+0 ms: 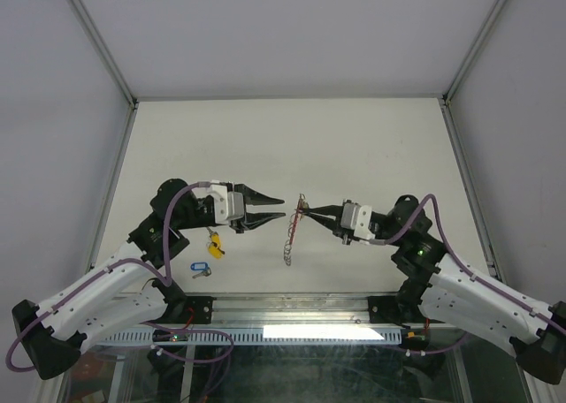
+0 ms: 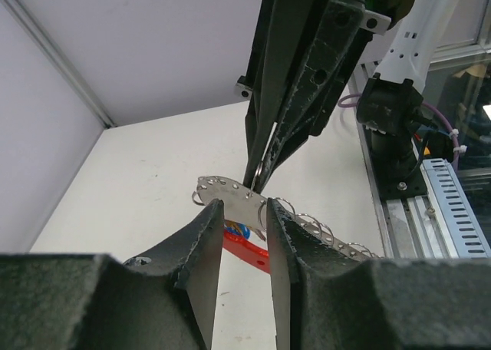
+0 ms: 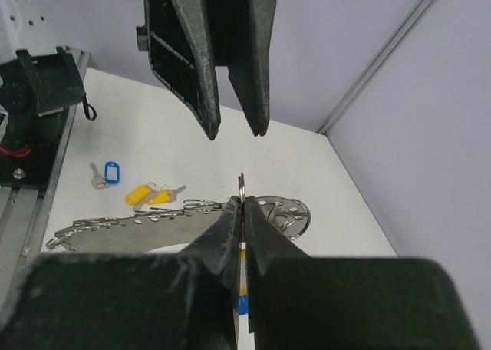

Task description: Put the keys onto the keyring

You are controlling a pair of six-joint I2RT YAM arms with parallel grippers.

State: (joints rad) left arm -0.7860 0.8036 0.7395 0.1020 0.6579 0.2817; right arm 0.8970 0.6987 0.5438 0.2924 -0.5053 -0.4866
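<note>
Pale grey walls (image 1: 283,32) and aluminium frame bars (image 1: 97,36) enclose a white tabletop (image 1: 354,147), with both arms reaching in from its near edge and meeting nose to nose over the middle. The right gripper (image 1: 307,213) is clenched tight on the keyring (image 1: 293,232), pinching a small silver ring at the upper end, so that the keyring hangs from it toward the near edge. Whether its lower end touches the tabletop cannot be told. In the left wrist view the metal strip (image 2: 230,193) with its row of rings runs across just beyond the left fingertips, and the red band (image 2: 247,248) shows below it. The left gripper (image 1: 283,209) faces the keyring from the left with its jaws apart and nothing clamped between them; its tips are just beside the strip, and contact cannot be made out. On the tabletop to the left, near the left arm, lie the yellow-tagged keys (image 1: 215,245). The blue-tagged key (image 1: 200,267) lies near them, closer to the near edge, and both are well apart from the keyring.
</note>
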